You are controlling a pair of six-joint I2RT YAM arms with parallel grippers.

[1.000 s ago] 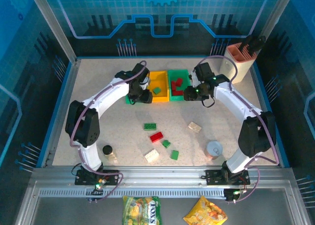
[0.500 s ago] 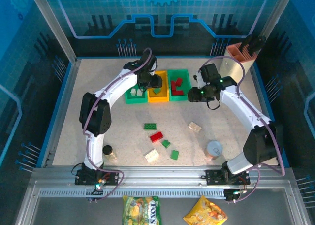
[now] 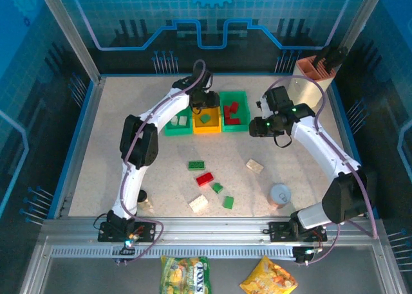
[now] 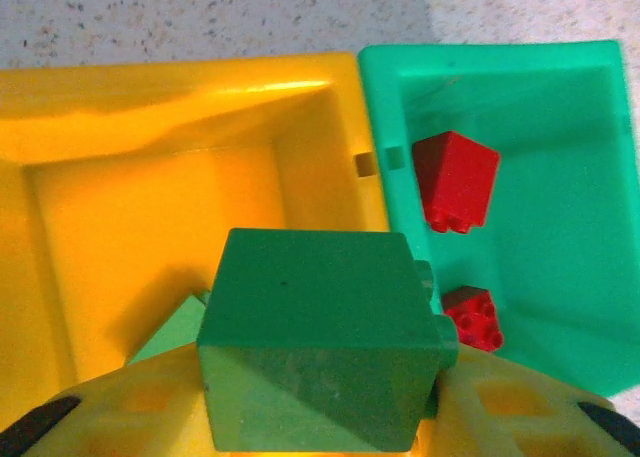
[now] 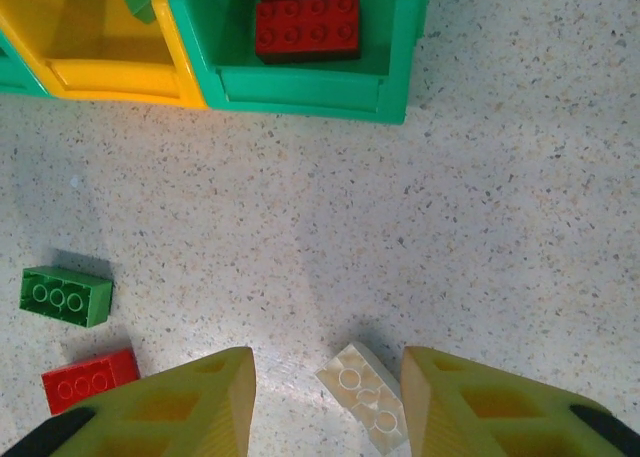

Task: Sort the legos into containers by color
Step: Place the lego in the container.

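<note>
Grips green brick (image 4: 320, 327) in left gripper (image 3: 205, 105) above yellow bin (image 4: 150, 107); hangs right gripper (image 5: 326, 389), fingers apart, over cream brick (image 5: 366, 397).

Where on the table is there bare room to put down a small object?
The widest bare patch of table lies between its left edge and the left arm. A narrower strip runs between the bins and the loose bricks. It is crowded in front, from the jar to the tin can.
</note>
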